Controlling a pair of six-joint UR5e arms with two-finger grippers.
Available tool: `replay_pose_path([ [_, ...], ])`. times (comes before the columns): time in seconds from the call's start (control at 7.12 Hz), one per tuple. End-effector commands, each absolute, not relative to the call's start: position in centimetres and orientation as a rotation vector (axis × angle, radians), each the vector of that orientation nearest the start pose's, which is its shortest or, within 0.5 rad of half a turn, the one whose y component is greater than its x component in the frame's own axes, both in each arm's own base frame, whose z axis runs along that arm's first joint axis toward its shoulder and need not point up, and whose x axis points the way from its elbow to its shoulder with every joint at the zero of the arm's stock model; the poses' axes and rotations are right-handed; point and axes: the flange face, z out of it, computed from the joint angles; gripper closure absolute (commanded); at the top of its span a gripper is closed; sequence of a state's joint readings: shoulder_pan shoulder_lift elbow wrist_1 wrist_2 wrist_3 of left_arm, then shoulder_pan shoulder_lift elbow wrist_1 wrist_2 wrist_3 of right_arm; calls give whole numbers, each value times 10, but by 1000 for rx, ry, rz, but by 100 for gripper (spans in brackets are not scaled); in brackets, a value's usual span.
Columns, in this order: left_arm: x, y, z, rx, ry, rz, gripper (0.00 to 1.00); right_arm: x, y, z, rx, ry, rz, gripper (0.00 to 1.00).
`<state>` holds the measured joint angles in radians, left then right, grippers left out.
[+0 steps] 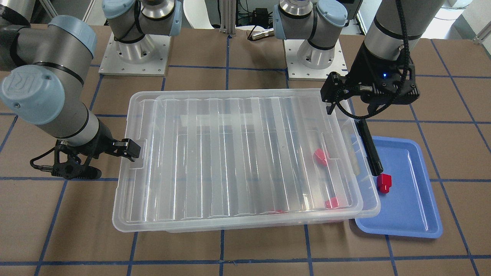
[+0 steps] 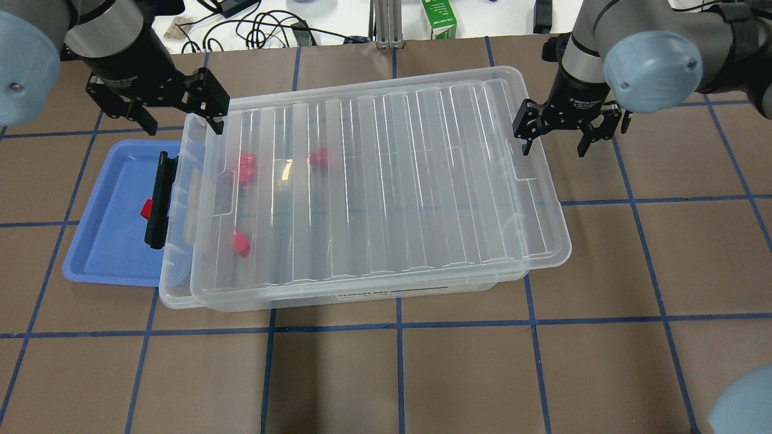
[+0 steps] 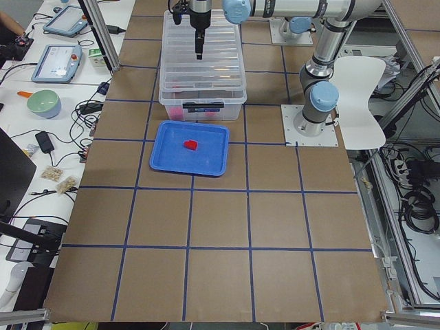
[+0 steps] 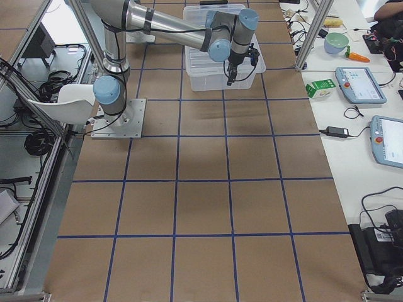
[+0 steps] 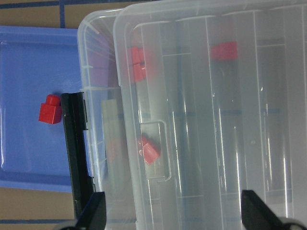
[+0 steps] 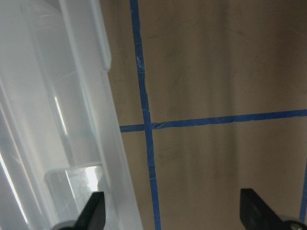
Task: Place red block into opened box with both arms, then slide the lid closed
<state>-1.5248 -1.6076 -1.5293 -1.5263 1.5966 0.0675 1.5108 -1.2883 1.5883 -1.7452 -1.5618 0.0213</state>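
While the ribbed clear plastic lid [image 2: 386, 181] lies over most of the clear plastic box [image 2: 174, 292], baring a strip at the overhead view's left, one small stepped red block [image 2: 145, 209] sits in the blue plastic tray [image 2: 102, 253] at far left. Three more red blocks [image 2: 244, 167] show under the lid. The left gripper [image 2: 181, 120] hangs spread above the lid's upper-left corner, and the right gripper [image 2: 555, 147] is spread beside its right-end notch.

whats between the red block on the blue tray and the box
Only a black latch on the box end, right beside the red block; clearest in the left wrist view.
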Motion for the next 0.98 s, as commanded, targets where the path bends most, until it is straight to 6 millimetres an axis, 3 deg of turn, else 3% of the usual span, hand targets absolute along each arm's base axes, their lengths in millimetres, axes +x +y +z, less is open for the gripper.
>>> replay_pose_path([
  [0.0,-106,-518,494,30,3113,-74,0,95,-590,345,132,3131,183,0],
  [0.56,-107,-517,495,32,3113,-76,0,65,-594,346,93,3130,176,0],
  [0.84,-107,-517,495,32,3112,-76,0,61,-595,348,87,3148,177,0],
])
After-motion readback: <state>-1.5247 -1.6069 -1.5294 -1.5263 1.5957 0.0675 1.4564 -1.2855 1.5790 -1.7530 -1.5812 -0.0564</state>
